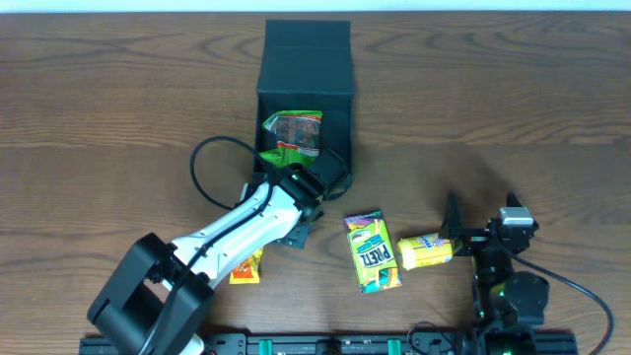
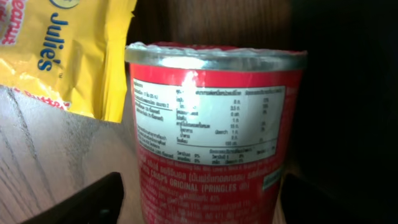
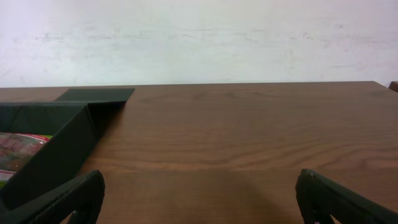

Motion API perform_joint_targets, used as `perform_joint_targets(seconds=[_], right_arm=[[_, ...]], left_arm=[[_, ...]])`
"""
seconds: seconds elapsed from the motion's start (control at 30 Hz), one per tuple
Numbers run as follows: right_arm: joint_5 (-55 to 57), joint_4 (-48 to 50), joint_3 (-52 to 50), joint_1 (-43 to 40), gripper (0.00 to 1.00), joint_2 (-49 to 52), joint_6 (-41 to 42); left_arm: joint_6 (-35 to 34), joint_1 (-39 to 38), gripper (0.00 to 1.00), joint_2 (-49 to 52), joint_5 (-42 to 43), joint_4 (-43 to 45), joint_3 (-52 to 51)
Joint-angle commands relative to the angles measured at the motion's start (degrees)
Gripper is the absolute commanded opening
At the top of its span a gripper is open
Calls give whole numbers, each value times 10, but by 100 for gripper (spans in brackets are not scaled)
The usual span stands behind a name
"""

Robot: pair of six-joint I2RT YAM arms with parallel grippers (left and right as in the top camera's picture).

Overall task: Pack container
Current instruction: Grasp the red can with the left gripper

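left arm [image 1: 246, 222]: white, black joints, looped black cable [image 1: 193, 170] | right arm [image 1: 503, 266]: black

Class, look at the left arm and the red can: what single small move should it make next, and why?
Probably close the left gripper fully on the red can. The wrist view shows the can between its fingers, which do not yet look clamped, and the container stands open close by.

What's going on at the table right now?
The left gripper straddles a red Pringles can beside a yellow Julie's packet; whether it grips is unclear. The container lies open with a green packet inside. The right gripper hangs open and empty; a Pretz packet lies on the table.
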Motion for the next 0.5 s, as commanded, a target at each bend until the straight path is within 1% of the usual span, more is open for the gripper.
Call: perform_joint_targets(seconds=[0.0, 0.1, 0.2, 0.33, 0.47], right_arm=[[-2, -3, -1, 5, 99, -3, 4], [-2, -3, -1, 5, 99, -3, 4], [-2, -3, -1, 5, 99, -3, 4], [-2, -3, -1, 5, 99, -3, 4], [-2, -3, -1, 5, 99, -3, 4]], left_arm=[[31, 3, 71, 3, -14, -4, -3], [46, 3, 70, 3, -11, -4, -3], [57, 3, 70, 3, -10, -4, -3], [109, 3, 68, 3, -10, -4, -3], [183, 3, 61, 3, -8, 0, -3]])
